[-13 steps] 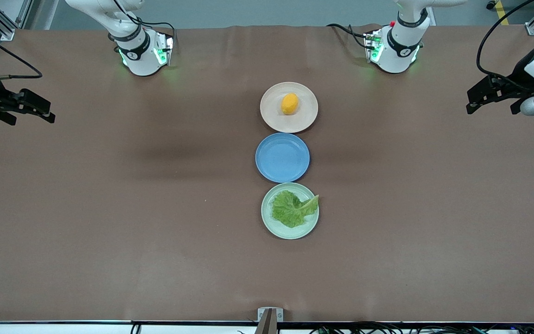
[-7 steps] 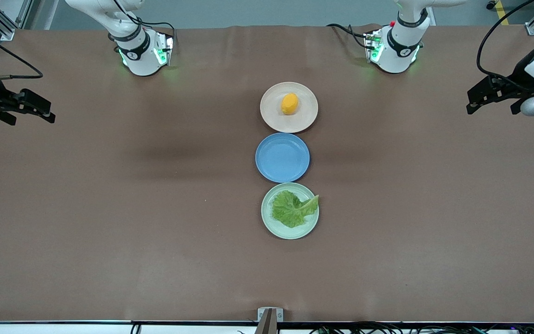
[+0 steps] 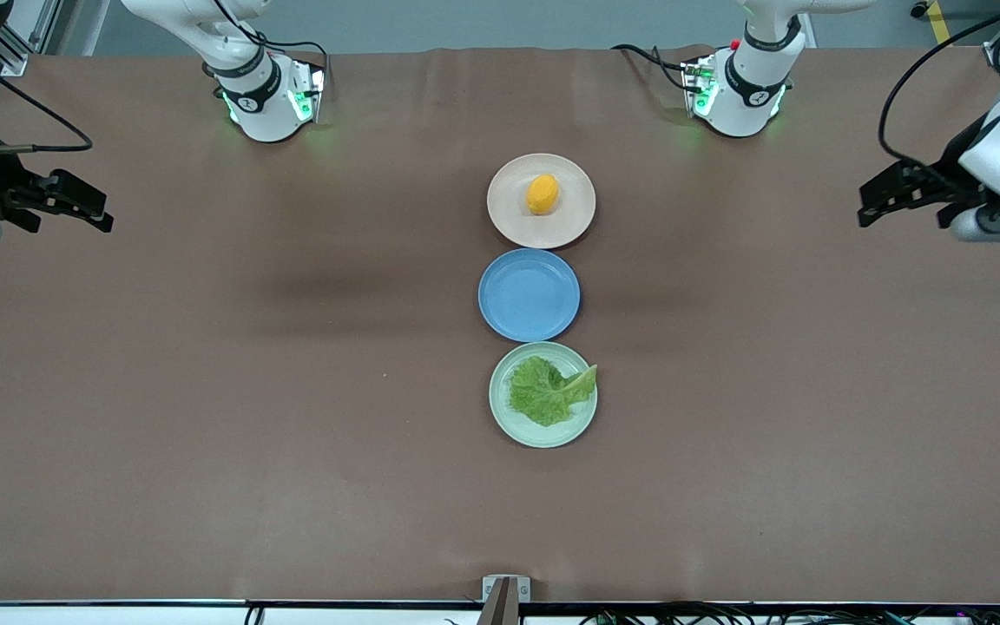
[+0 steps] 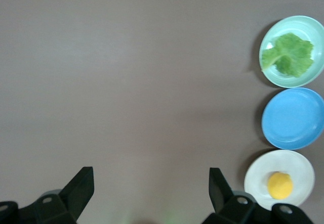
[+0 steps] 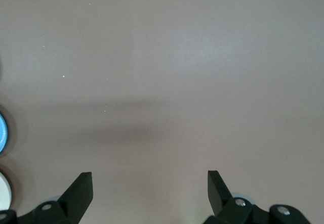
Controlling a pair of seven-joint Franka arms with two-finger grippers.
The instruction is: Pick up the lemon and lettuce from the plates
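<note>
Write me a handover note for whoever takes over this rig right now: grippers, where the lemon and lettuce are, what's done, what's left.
Left gripper: open, empty, up over the left arm's end of the table.
Right gripper: open, empty, up over the right arm's end.
Lemon: on the beige-pink plate, the plate farthest from the front camera.
Lettuce: on the mint green plate, the nearest one.
Blue plate: between them, holds nothing.
Done: nothing picked yet.
Left: pick both the lemon and the lettuce off their plates.
</note>
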